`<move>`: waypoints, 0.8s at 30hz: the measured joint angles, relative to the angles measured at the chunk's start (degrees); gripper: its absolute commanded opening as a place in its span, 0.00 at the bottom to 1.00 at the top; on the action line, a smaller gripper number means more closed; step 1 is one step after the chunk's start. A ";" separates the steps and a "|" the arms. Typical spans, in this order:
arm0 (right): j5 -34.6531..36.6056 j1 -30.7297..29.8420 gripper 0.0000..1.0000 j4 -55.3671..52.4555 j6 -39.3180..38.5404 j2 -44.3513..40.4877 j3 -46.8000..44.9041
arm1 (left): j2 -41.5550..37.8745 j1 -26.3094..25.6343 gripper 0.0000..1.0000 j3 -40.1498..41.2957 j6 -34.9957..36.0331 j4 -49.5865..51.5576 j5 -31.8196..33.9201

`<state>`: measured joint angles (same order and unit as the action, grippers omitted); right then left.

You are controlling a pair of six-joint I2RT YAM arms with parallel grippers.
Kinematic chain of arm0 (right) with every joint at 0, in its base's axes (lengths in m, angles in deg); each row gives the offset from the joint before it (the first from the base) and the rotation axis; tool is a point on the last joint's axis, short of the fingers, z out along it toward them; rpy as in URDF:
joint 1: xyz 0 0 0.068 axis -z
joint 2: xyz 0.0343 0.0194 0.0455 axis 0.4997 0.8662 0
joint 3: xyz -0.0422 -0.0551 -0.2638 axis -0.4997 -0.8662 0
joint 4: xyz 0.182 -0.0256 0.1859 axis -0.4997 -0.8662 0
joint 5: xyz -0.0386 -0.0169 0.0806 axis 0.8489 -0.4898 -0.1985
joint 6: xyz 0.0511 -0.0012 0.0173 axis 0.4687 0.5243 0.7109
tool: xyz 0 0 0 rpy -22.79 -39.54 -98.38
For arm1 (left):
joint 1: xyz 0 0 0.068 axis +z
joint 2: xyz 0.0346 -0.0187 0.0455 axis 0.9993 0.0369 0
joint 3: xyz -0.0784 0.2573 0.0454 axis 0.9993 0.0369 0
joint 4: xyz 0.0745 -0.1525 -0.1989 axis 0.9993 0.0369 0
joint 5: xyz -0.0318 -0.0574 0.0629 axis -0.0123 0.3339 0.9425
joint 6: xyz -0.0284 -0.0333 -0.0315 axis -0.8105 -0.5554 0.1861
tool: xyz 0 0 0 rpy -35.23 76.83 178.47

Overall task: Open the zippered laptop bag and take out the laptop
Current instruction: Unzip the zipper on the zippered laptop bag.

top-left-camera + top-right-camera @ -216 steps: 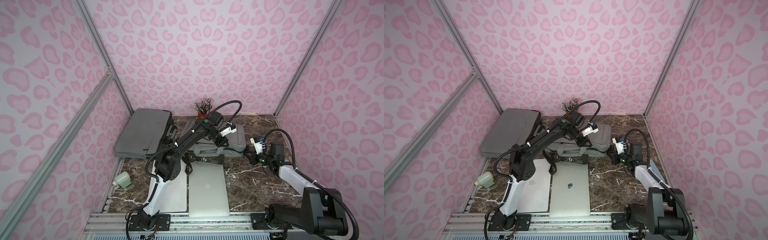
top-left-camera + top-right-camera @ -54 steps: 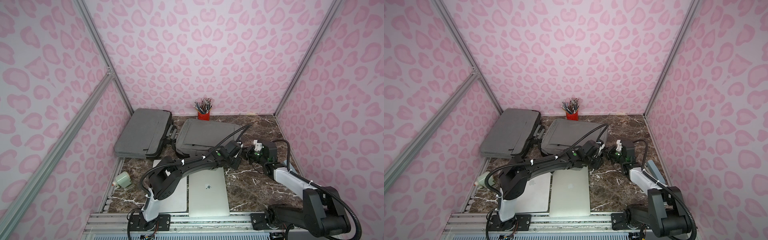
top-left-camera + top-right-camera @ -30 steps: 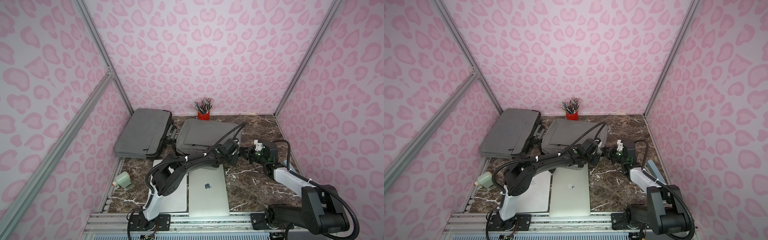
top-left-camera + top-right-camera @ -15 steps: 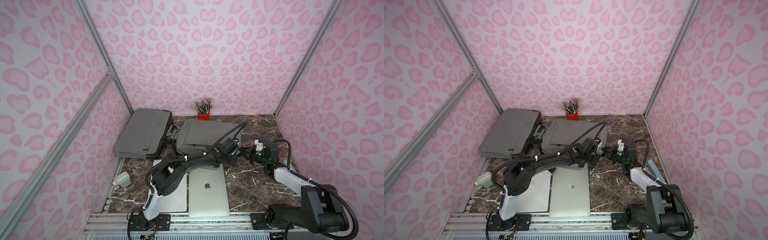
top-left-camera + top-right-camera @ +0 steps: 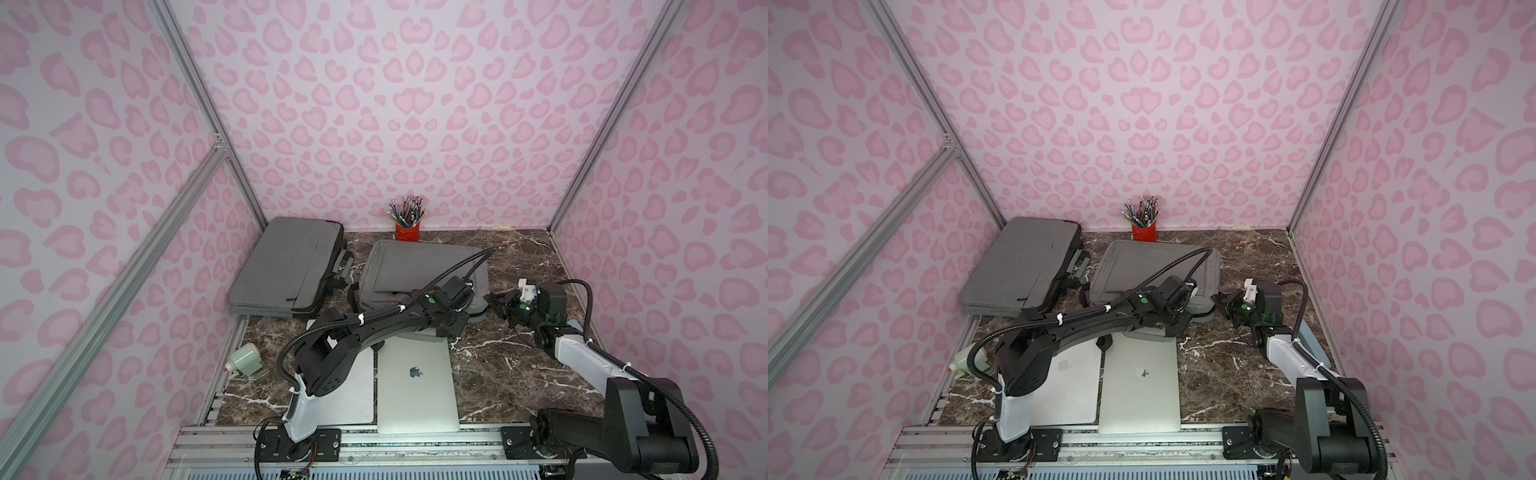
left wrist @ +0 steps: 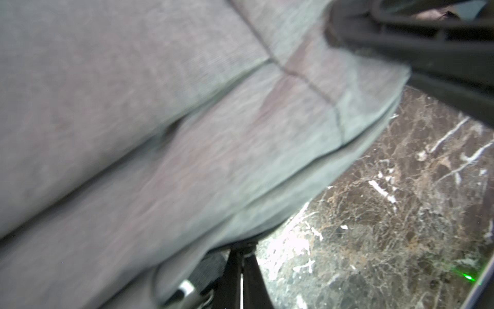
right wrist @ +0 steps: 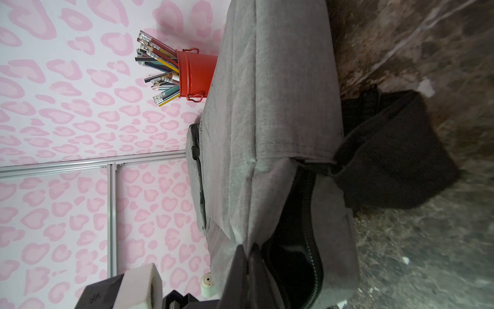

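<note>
The grey zippered laptop bag (image 5: pixel 415 270) (image 5: pixel 1142 266) lies flat in the middle of the marble table. My right gripper (image 7: pixel 247 248) (image 5: pixel 490 300) is shut on the upper fabric lip at the bag's right front corner. The zipper (image 7: pixel 311 256) gapes beside it, and its dark mouth shows no laptop. My left gripper (image 6: pixel 244 247) (image 5: pixel 448 328) is shut at the bag's front edge, on a small metal zipper pull (image 6: pixel 249 251). Two closed silver laptops (image 5: pixel 415 382) (image 5: pixel 359 386) lie in front of the bag, the left one partly under my left arm.
A second grey bag (image 5: pixel 286 266) lies at the back left. A red cup of pencils (image 5: pixel 407 230) stands against the back wall. A small pale green object (image 5: pixel 245 359) sits at the left edge. The bag's black strap pad (image 7: pixel 395 149) rests on the table by its right side.
Over the last second my left gripper has closed at the bag's front edge. Earlier it was over the bag's far side and moved to the front. The right gripper stayed at the corner.
</note>
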<state>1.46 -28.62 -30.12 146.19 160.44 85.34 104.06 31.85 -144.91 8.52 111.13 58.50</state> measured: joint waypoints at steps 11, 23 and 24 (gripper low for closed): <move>-0.48 3.13 0.00 -7.69 -6.25 -1.11 3.02 | -5.60 2.10 0.02 5.07 2.16 4.98 4.31; -3.04 7.80 0.00 -10.99 -13.77 0.46 3.61 | -12.83 7.72 0.02 12.28 4.68 9.42 8.92; -3.19 8.15 0.00 -11.23 -14.49 0.52 3.63 | -13.31 8.37 0.01 12.70 4.68 9.90 9.40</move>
<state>-1.73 -20.46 -41.36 131.70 160.96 88.97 90.75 40.22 -132.21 13.19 121.03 67.89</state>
